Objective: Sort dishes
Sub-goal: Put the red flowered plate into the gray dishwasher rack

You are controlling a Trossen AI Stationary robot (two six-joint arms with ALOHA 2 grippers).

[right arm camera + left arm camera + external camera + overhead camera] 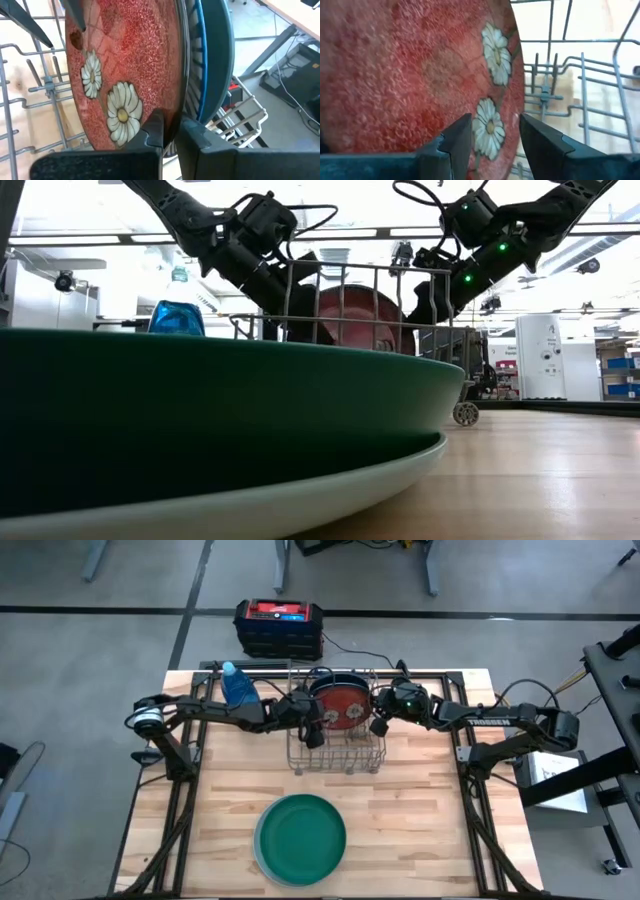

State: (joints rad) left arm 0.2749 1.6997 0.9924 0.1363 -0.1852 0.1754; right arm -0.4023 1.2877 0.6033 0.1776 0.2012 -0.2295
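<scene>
A red plate with pale flowers (341, 706) stands upright in a wire rack (335, 756) at the table's far middle. Behind it stand a white striped plate (192, 60) and a dark teal plate (217, 60). My right gripper (172, 135) is shut on the red plate's right edge. My left gripper (495, 140) is open at the plate's left edge, one finger before the flowered face (420, 75), the other past the rim. I cannot tell whether it touches. A large green plate (300, 838) lies flat on a paler plate (300, 502) near the table's near edge. My right gripper pinches the red plate's rim (176, 107) at its right side. One finger (155, 127) lies on the flowered face, the other (195, 140) on the back, between the red plate and the striped one. The fingers come slanting down from the table's right. The plate stands upright in the rack.
A blue bottle (237, 688) stands left of the rack, under my left arm. The rack's upright wires (585, 85) surround the plates. A black and red box (280, 626) sits on the floor beyond the table's far edge. Bare wood lies on both sides of the green plate.
</scene>
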